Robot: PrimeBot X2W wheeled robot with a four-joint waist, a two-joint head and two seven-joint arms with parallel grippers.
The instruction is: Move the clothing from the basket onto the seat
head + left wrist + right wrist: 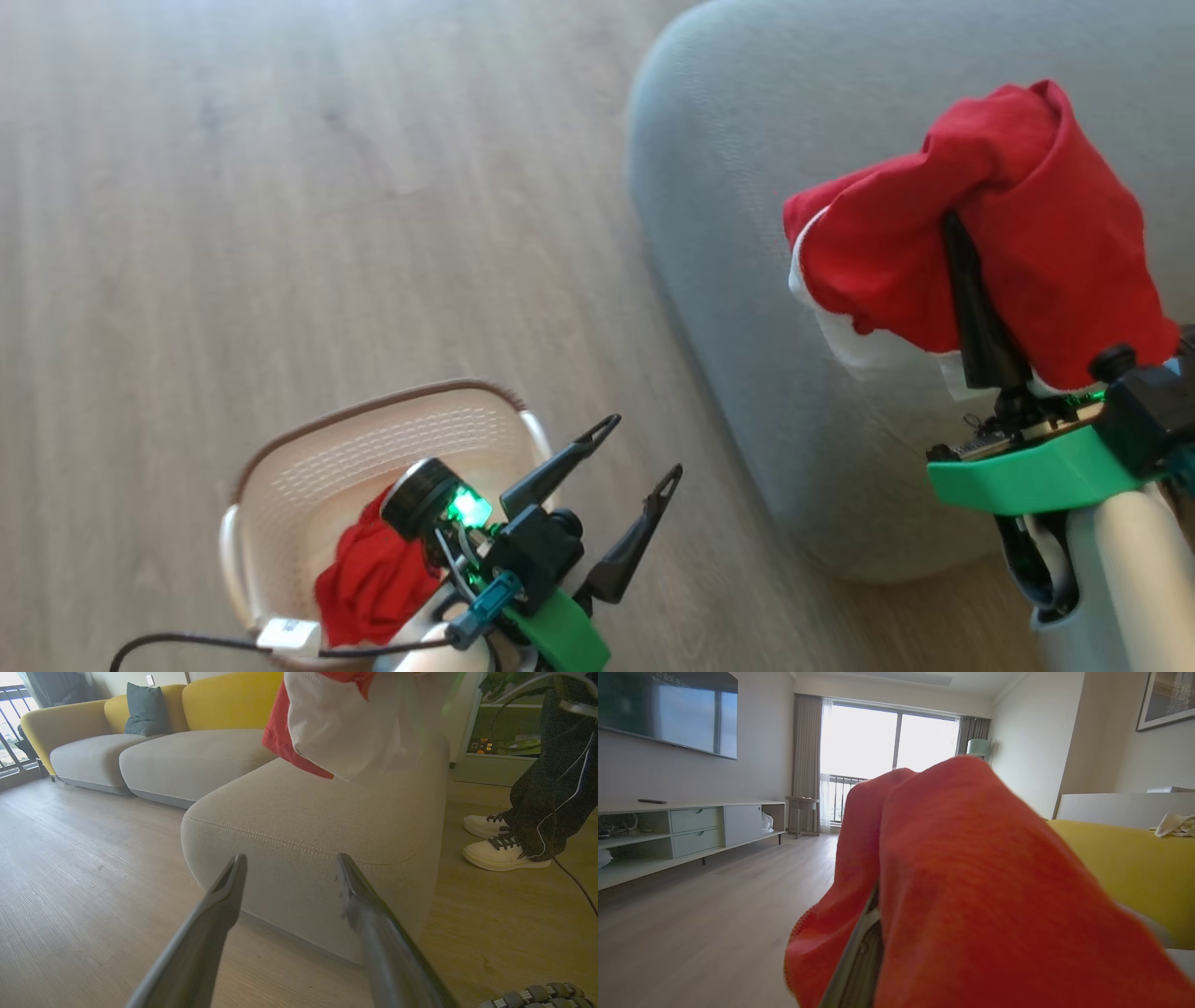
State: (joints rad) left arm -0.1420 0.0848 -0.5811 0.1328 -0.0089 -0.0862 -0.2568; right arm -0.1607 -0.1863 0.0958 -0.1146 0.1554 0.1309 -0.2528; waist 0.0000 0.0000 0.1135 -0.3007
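Note:
A red garment with white trim [990, 224] hangs draped over my right gripper [954, 224], which is shut on it above the grey seat [747, 187]. In the right wrist view the red cloth [971, 882] covers the fingers. The left wrist view shows the same garment [345, 723] hanging over the seat [303, 826]. A second red garment [373, 579] lies in the cream basket [327, 467] on the floor at the lower left. My left gripper [644, 448] stands open just right of the basket, with nothing between its fingers [229, 891].
The wooden floor [280, 187] stretches left of the seat. A person's legs and white shoes [504, 851] stand right of the seat in the left wrist view. A yellow-backed sofa [140, 742] runs behind. A TV cabinet [691, 830] lines the left wall.

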